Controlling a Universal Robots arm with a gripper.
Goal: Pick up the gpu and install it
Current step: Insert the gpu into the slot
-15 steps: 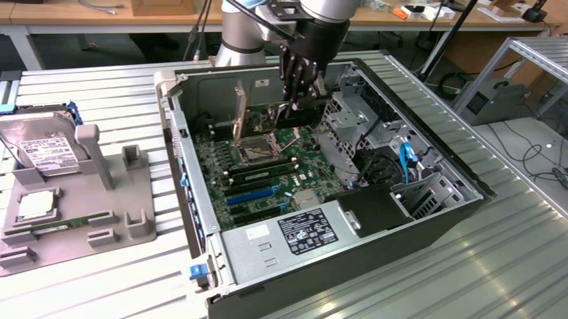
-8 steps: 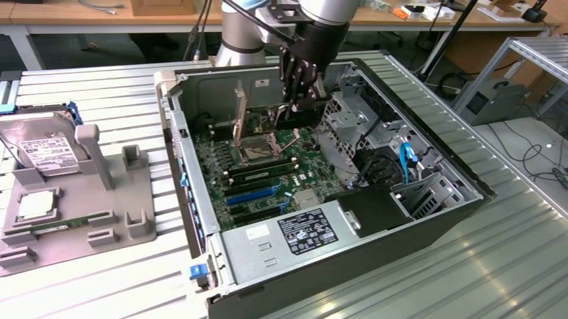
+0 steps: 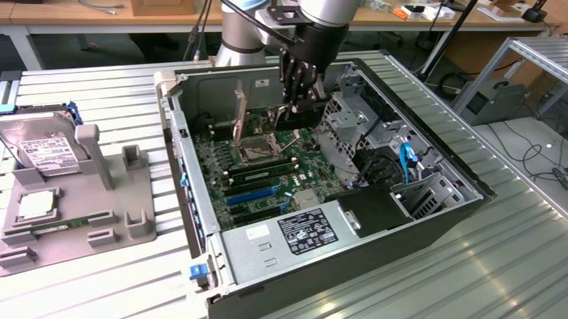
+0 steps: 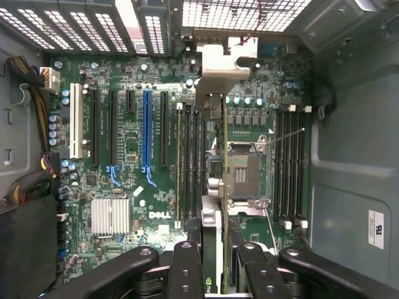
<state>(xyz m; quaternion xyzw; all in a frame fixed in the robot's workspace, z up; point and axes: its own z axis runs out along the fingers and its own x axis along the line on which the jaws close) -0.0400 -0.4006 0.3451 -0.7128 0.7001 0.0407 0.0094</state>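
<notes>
My gripper (image 3: 297,105) reaches down into the open computer case (image 3: 461,179) and is shut on the gpu (image 3: 293,118), a thin dark card held on edge above the motherboard (image 3: 266,179). In the wrist view the black fingers (image 4: 186,268) clamp the gpu (image 4: 216,187), seen edge-on. Its silver bracket (image 4: 219,67) points at the case's rear slot openings. The card hangs over the area between the long black slots (image 4: 187,156) and the CPU socket (image 4: 246,174). The blue expansion slot (image 4: 147,124) stands free to one side.
A grey fixture tray (image 3: 106,219) at the exterior view's left holds a silver hard drive (image 3: 40,146) and a green memory stick (image 3: 53,229). Inside the case are a power supply (image 3: 284,232), a metal drive cage (image 3: 355,126), cables (image 3: 406,159) and a heatsink (image 4: 111,216).
</notes>
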